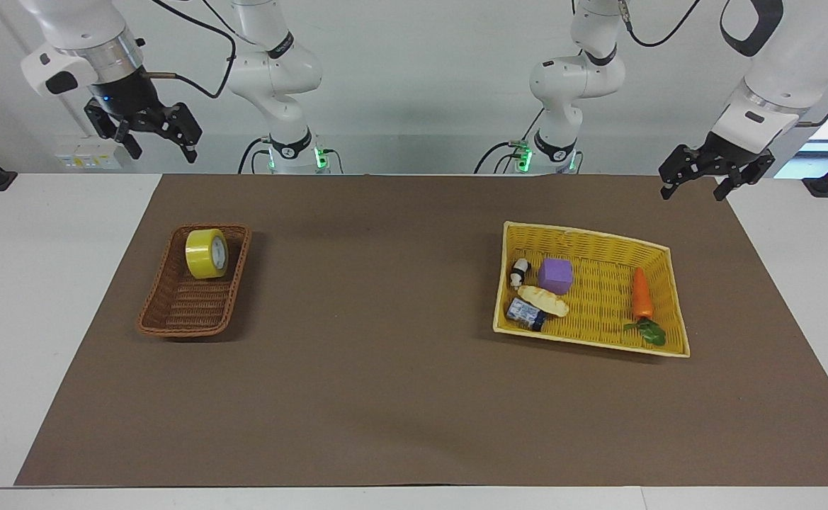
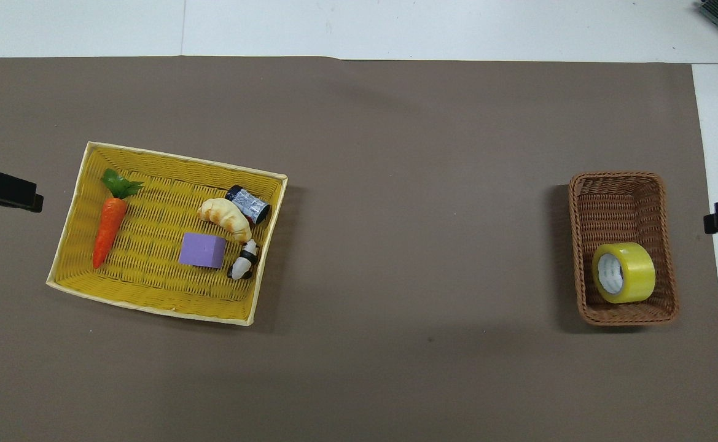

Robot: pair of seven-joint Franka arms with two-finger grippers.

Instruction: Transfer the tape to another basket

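Facing view — wide yellow tape roll on edge in dark brown wicker basket; likely light, stiff, slick — pinch across its width. Both claws spread, empty: right claw, left claw.

Bright, even light; soft shadows

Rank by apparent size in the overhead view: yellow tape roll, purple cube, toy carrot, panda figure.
1. toy carrot, longest
2. yellow tape roll
3. purple cube
4. panda figure, smallest
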